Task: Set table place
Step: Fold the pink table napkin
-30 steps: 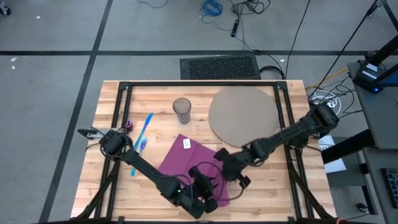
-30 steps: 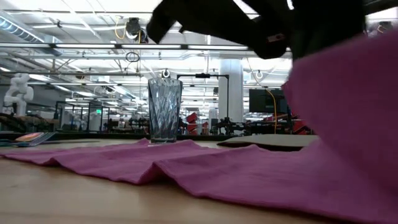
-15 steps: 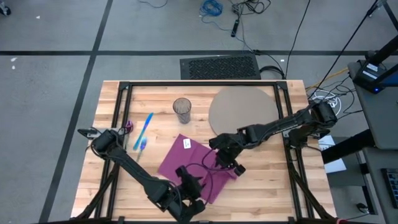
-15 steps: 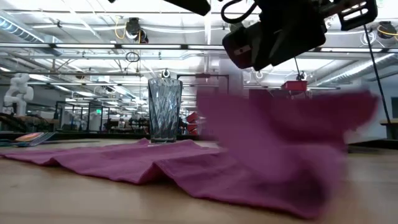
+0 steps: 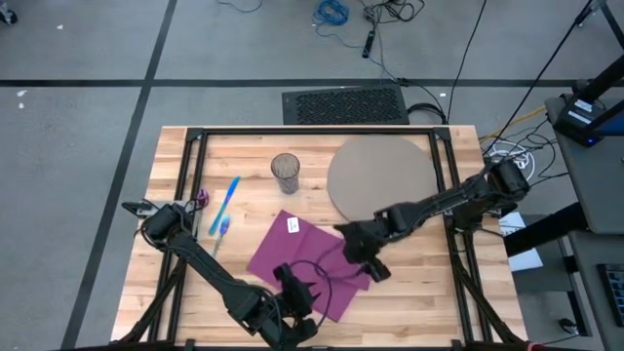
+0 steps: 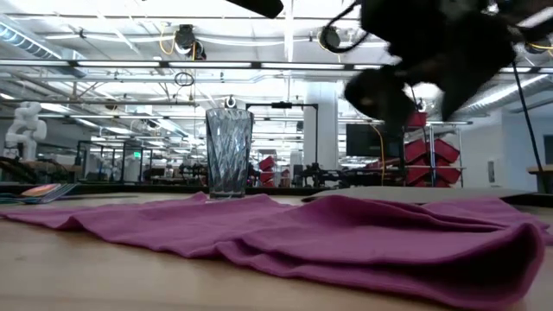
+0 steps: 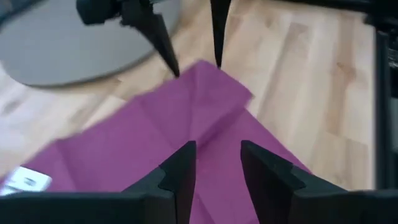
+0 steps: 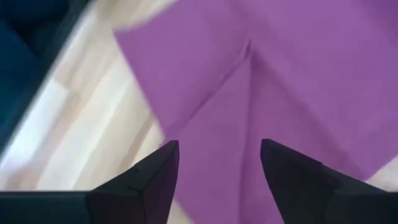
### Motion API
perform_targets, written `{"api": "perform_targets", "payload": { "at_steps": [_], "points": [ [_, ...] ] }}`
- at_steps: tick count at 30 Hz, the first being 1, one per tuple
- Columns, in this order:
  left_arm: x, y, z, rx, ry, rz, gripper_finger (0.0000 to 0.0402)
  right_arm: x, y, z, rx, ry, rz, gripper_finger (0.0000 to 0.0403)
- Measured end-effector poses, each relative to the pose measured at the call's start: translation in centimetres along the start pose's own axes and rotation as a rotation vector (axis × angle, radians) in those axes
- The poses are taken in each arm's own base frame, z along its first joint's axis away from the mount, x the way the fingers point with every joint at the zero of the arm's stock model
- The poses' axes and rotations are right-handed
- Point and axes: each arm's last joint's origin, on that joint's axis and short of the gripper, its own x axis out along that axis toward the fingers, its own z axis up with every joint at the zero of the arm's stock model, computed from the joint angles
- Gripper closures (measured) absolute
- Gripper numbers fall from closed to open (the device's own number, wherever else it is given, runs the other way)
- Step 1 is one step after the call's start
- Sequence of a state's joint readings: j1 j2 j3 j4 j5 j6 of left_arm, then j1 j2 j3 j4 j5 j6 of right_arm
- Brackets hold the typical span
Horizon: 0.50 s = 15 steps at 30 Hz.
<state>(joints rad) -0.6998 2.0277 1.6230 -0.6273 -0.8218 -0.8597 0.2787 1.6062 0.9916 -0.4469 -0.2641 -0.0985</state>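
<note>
Purple napkin [image 5: 310, 261] folded flat on tabletop [image 5: 409, 292]; right gripper [image 5: 373, 268] above, jaws apart, empty; left gripper [image 5: 302, 297] jaws apart.

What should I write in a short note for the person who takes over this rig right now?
Right gripper: open, above the folded edge of the purple cloth napkin, holding nothing.
Left gripper: open, over the napkin's near edge, holding nothing.
The napkin lies on the light-wood table, the round grey-tan mat at the far right, the clear glass beside it, the blue plastic cutlery at the left.
Done: napkin folded over.
Left: no plate in view; cutlery and glass not placed.
</note>
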Motion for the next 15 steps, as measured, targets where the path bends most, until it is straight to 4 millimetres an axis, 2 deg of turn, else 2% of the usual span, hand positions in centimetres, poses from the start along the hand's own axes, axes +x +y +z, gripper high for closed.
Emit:
{"api": "perform_targets", "payload": {
  "at_steps": [5,9,15],
  "points": [
    [1.0,0.0,-0.5,-0.049,0.046,-0.017,0.0288,2.1,3.3,-2.4,-0.05,0.09,-0.074,0.0221],
    [2.4,-0.5,-2.0,-0.047,0.088,-0.005,0.0288,3.4,5.3,-3.4,-0.079,0.033,-0.06,0.0232],
    [5.6,-1.0,-3.7,-0.057,0.204,-0.059,0.0288,3.8,6.3,-3.4,-0.102,-0.012,-0.13,0.0233]
  ]
}}
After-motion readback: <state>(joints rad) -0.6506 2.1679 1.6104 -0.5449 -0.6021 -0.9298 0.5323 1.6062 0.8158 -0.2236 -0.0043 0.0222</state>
